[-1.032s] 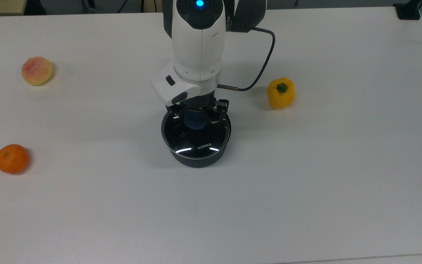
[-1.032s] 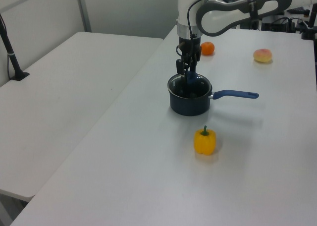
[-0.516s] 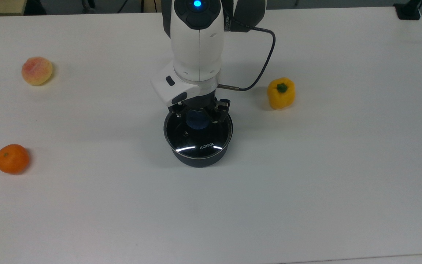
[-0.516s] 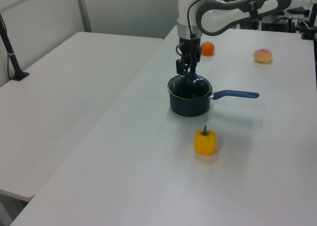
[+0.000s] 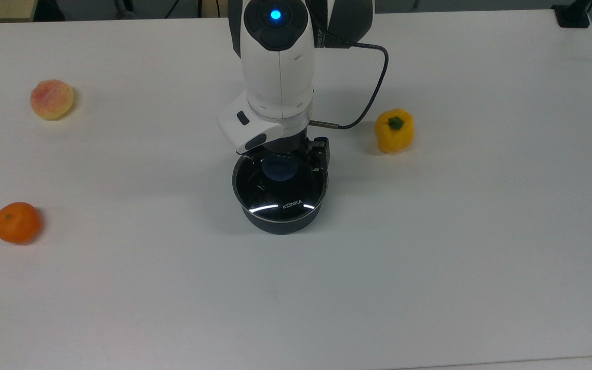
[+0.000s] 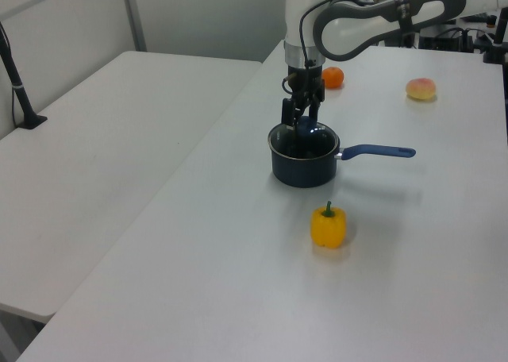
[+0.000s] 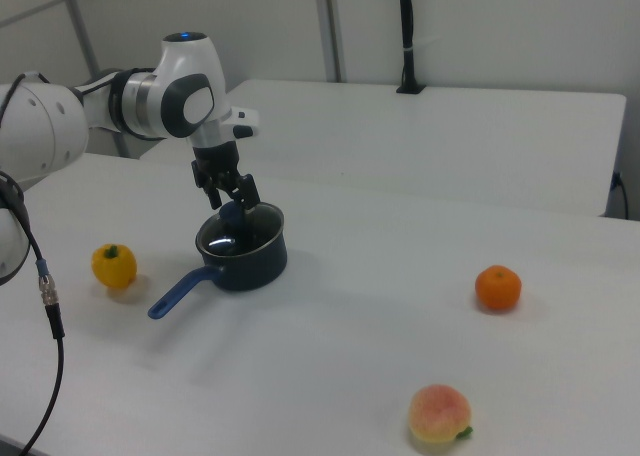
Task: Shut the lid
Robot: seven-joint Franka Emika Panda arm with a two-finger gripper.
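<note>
The clear glass lid with white KONKA lettering lies flat on the black saucepan, covering its mouth. The lid's blue knob sits at the centre. My gripper hangs just above the knob, open, with one finger on each side and a gap to the knob. In the left view the gripper stands over the saucepan, whose blue handle points to the left view's right. In the right view the gripper is spread above the knob.
A yellow pepper stands to the top view's right of the pan. A peach and an orange lie far to the top view's left. A dark cable loops off the wrist. The white table stretches wide in front.
My fingers were shut on the blue knob; now they have spread apart and the hand has shifted slightly sideways. The lid has settled a little to the top view's right on the pan.
</note>
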